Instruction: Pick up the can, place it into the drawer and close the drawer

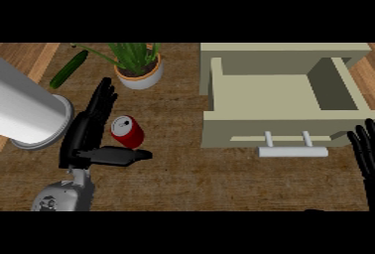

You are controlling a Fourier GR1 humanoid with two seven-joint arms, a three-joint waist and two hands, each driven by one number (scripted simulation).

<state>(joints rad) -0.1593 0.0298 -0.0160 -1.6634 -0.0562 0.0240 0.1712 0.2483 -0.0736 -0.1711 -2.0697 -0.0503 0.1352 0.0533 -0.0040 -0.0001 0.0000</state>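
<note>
Pretty flat, even light across the whole counter, nothing dim or blown out.

Only real bright spot is the white cylinder [29, 111] at the left edge, shading from pale to grey along its side. The open drawer [282, 94] goes darker on its right inner wall, and its handle [293, 151] drops a thin shadow on the front panel.

On the desk [219, 183] the can [127, 132] lies toward the left, between the left hand's [86, 134] fingers and thumb, with a potted plant [138, 64] behind it. Farther left stands a large cylinder [29, 111], and a cucumber [69, 69] lies behind that, left of the plant. The open drawer [282, 106] sits at the right, well apart from the can, and the right hand [364, 149] shows at the right edge beside the drawer's front.
</note>
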